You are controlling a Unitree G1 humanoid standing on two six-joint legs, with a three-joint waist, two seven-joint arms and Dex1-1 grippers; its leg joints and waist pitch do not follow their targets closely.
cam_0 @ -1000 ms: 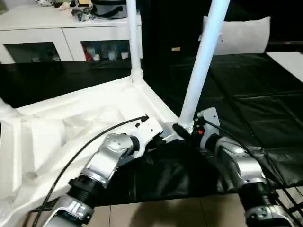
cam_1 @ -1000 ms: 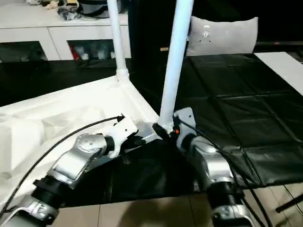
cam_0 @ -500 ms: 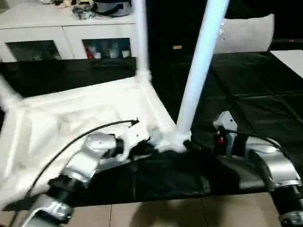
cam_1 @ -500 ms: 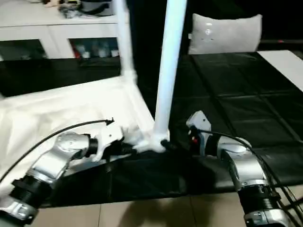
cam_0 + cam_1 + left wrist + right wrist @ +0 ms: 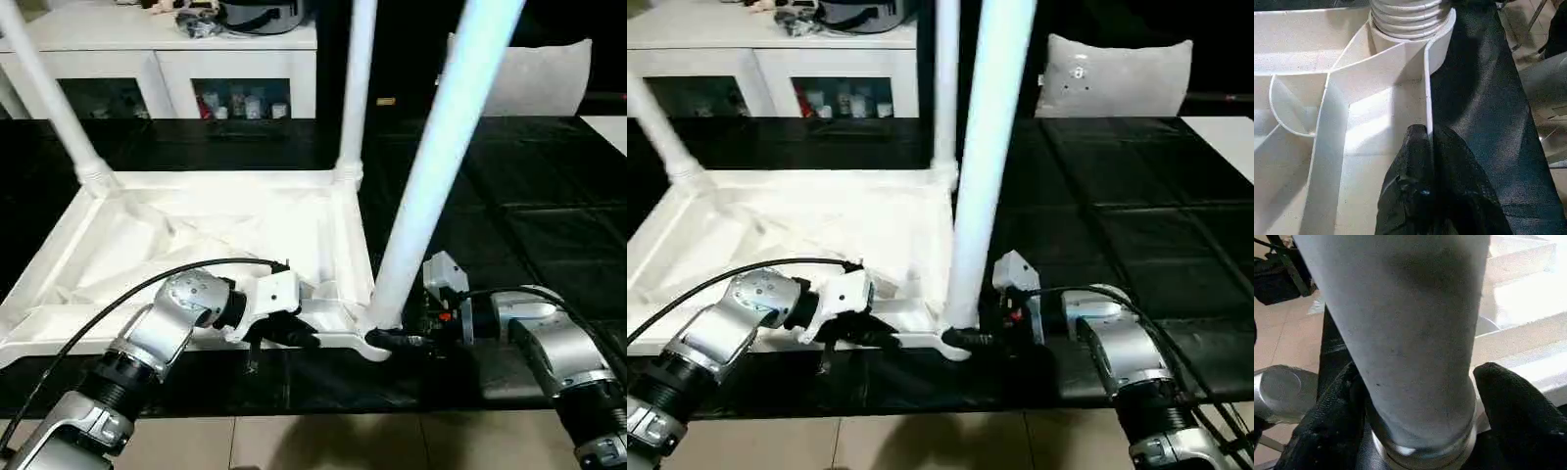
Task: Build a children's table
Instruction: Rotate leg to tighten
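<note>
I see the children's table [image 5: 211, 230] lying upside down across the left and centre of the frame on the black mat [image 5: 549, 225], three legs standing up from its corner sockets. My left gripper [image 5: 294, 336] is clenched on the near rim [image 5: 1427, 105] of the top, low in the frame. My right gripper [image 5: 385, 340] sits at the foot of the nearest leg [image 5: 436, 162] — one finger [image 5: 1511, 406] on each side of it, at the socket.
</note>
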